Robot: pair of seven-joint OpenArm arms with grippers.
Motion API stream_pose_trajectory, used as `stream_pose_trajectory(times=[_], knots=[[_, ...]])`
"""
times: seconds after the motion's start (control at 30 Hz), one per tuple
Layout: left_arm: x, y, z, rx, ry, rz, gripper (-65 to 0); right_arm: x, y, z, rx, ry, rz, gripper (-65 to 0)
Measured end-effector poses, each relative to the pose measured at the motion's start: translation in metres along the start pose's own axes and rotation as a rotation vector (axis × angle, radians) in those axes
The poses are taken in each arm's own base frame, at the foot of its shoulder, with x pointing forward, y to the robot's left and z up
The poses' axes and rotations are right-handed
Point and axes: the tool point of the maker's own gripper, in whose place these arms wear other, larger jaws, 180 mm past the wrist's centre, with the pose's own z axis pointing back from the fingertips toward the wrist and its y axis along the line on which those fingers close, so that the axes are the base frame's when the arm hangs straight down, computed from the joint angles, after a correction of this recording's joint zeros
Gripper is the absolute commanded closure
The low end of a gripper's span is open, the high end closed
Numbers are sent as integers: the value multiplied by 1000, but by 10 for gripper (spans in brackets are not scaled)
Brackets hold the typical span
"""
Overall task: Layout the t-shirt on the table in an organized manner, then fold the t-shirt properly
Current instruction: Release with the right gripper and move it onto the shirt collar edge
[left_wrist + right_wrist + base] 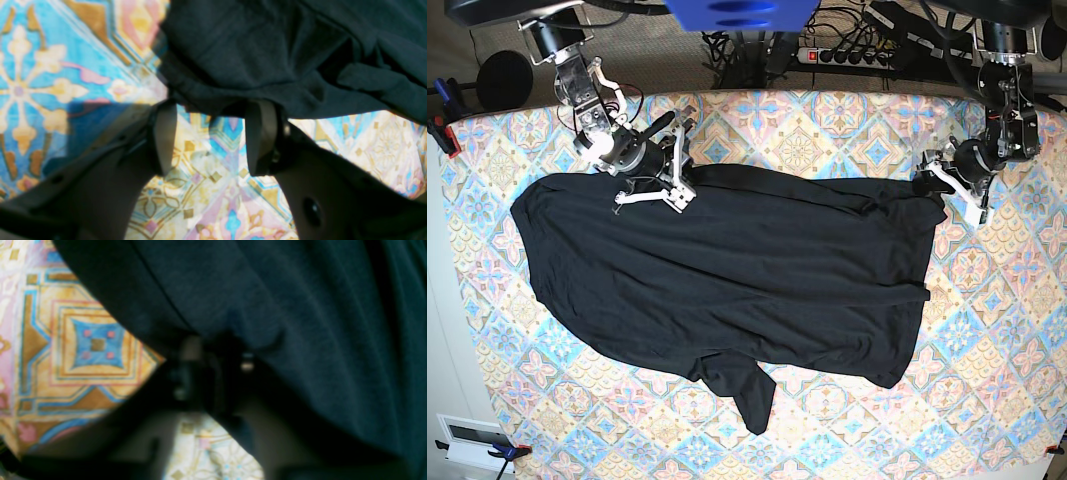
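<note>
Left wrist view: left hand [213, 136] half open, nothing between the fingers, only patterned counter [50, 83]. Black t-shirt [267, 50] hem bunched right at the fingertips — risk of closing on air or on a thin fold that slips.

Right wrist view: right hand [213, 363] blurred, buried against the cloth; cannot tell whether closed on it. Risk of pinching several layers together.

Base view: shirt spread across mid-counter, one sleeve sticking out at the near edge — left hand at its far right corner, right hand partway along the far edge, well apart.
</note>
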Motion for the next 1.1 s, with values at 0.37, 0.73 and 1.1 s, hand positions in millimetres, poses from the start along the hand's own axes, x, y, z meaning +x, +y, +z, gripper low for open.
stream_pose_trajectory(times=[0.37, 0.73, 1.1], knots=[[0, -1, -1, -3, 0, -2, -320, 26, -7, 14, -38, -64, 37, 0], [-2, -1, -1, -2, 3, -1, -320, 29, -20, 19, -67, -83, 15, -74], [-2, -1, -1, -2, 2, -1, -320, 28, -19, 18, -66, -84, 14, 0]])
